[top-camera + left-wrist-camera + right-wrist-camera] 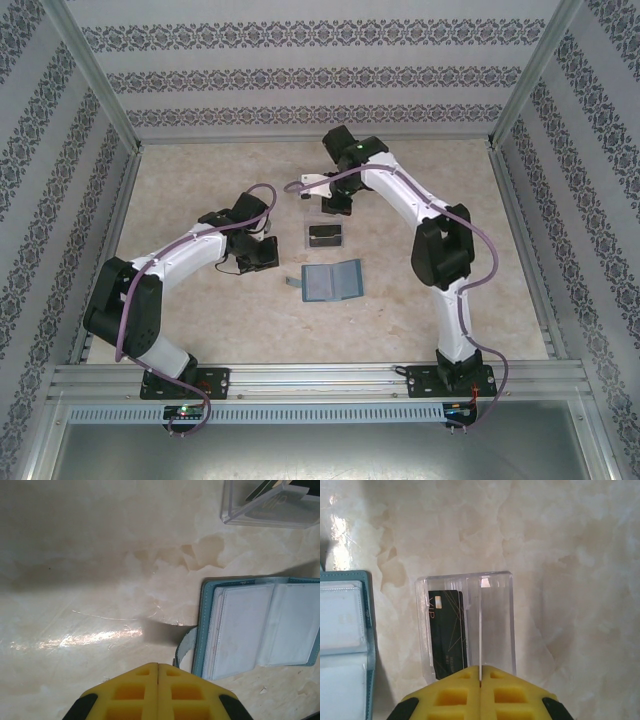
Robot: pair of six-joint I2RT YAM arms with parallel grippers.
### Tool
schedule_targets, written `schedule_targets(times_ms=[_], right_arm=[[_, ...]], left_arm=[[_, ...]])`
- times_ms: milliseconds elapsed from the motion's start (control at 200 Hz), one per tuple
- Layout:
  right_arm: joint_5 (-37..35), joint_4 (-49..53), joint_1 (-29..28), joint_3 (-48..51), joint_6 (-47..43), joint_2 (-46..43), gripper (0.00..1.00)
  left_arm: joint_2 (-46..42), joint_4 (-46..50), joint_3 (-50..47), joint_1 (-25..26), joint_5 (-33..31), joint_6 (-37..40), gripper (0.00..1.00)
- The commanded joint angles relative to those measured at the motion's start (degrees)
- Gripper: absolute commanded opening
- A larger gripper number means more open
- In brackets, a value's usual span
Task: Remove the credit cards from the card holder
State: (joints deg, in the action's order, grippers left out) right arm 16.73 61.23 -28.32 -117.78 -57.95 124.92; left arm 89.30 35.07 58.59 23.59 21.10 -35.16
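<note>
The left fingers [131,692] are pressed together, their yellow pads meeting along a thin seam, and we see nothing held. They hang over the bare desk [75,580]. The holder [257,627] lies open and flat just right of their tips, with its tab [184,647] nearest them and not touching.

The right fingers [512,695] are closed on a thin card, held edge-on, and hover over the near edge of the box [495,625]. In this view the holder lies left of the box, apart from it.

The holder has a teal cover and cloudy plastic sleeves; we cannot tell what they contain. The box is clear rigid plastic with a central divider. A dark card [447,632] with a gold chip lies in its left compartment. The desk is glossy, beige and marble-patterned.
</note>
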Motion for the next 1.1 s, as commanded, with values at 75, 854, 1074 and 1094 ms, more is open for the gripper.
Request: schedule_targets(times_ms=[75,854,1074,1094], right_arm=[[-0.7,6.1,0.4,-5.8,-2.1,4.7,0.00],[1.4,9.7,0.3,-10.9,-1.3,12.6,0.15],[0.4,6.9,0.5,-11.3,-0.1,10.8,0.22],[0.3,6.8,0.5,-11.3,0.0,10.6,0.23]], left_arm=[[-0.7,-0.3,-1.0,-0.9,-0.3,-0.6,0.00],[1.5,-0.3,-0.4,-1.7,0.8,0.0,0.00],[1.7,-0.6,-0.6,-1.9,1.1,0.2,0.00],[1.7,-0.6,-0.6,-2.0,1.1,0.2,0.00]])
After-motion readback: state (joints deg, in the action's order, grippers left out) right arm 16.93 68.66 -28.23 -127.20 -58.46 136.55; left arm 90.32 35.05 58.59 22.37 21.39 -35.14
